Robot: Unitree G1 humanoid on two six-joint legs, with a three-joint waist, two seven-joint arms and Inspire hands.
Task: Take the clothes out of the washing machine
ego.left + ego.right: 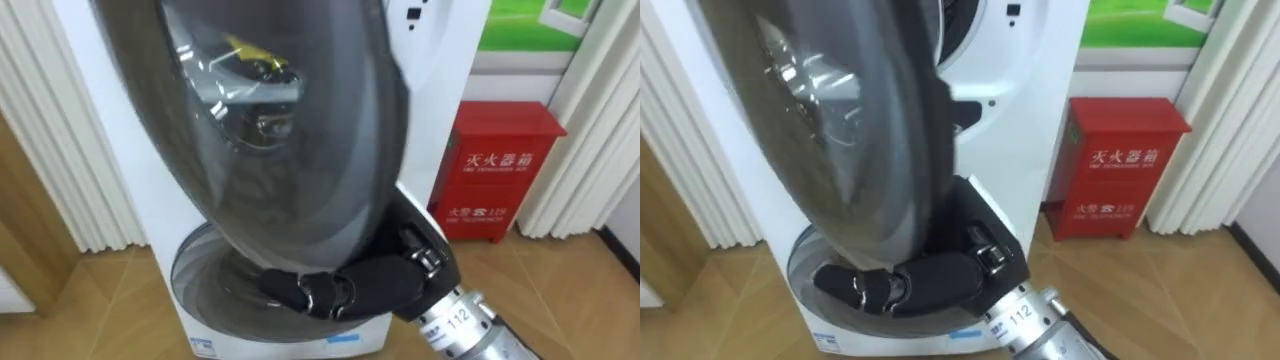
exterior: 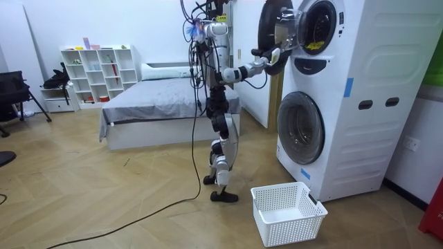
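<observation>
Right hand [image 1: 335, 288], fingers together and near-straight, against round grey glass washer door [image 1: 280, 150] at its 6 o'clock rim; yellow scrap [image 2: 313, 46] in drum [image 2: 321, 22] beyond, too small to identify.

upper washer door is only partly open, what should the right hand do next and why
Probably swing the door wider open. The right hand sits at the door's lower edge, and in the eye views the door glass stands across the robot's front, between it and the drum, so reaching in looks blocked for now.
</observation>
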